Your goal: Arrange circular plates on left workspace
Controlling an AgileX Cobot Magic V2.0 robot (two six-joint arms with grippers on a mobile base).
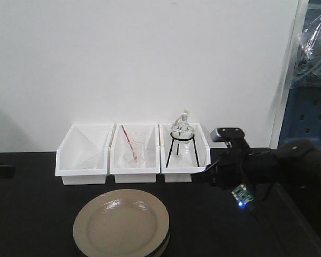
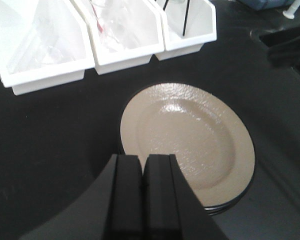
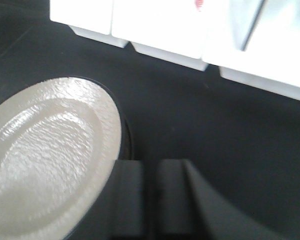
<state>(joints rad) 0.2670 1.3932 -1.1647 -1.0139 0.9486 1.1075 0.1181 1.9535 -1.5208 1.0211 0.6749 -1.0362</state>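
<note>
Left hand [image 2: 142, 160] has its two dark fingers pressed together with only a thin seam between them, and it holds nothing. In its wrist view the tips sit at the near-left rim of the circular plates [image 2: 190, 140]; whether they touch that rim cannot be told.

Right hand [image 3: 150, 167] shows a narrow dark slit between its fingers with nothing in it. The blur hides whether the fingers quite meet. Its tips appear just beside the right rim of the plates. From the front view its arm reaches in from the right, low over the desk [image 1: 32, 214], close to the front corner of the right-most bin.

The plates lie stacked flat on the black desk, beige face up, with dark rims showing under the top one at its near edge. Behind them three white bins [image 1: 134, 158] stand side by side against the wall. A strip of bare desk lies between the bin fronts and the far rim of the stack. The right-most bin holds a round flask [image 1: 182, 128] on a wire tripod.

Bare desk lies left of the stack. To the right, bare desk runs to where the dark right arm reaches in over the far corner.
</note>
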